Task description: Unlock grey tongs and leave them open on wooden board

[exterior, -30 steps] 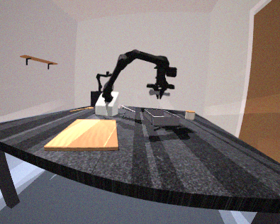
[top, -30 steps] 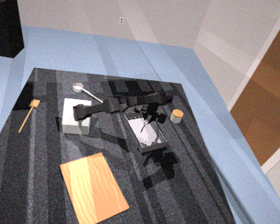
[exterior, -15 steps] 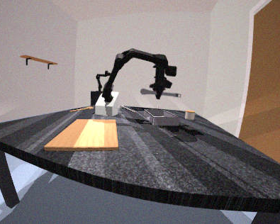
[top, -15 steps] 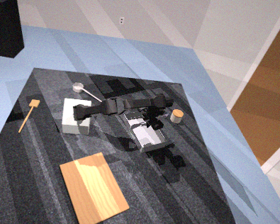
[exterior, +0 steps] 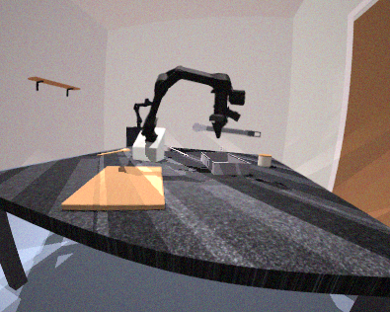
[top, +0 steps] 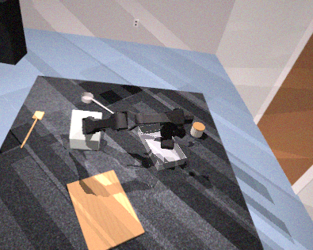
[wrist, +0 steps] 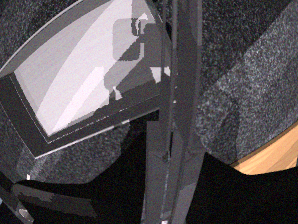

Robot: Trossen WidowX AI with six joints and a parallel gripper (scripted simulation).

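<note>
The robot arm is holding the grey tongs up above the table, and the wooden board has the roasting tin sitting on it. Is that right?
Not quite: the roasting tin stands on the dark table beyond the board, as the exterior view shows. The arm is indeed holding the tongs up.
</note>
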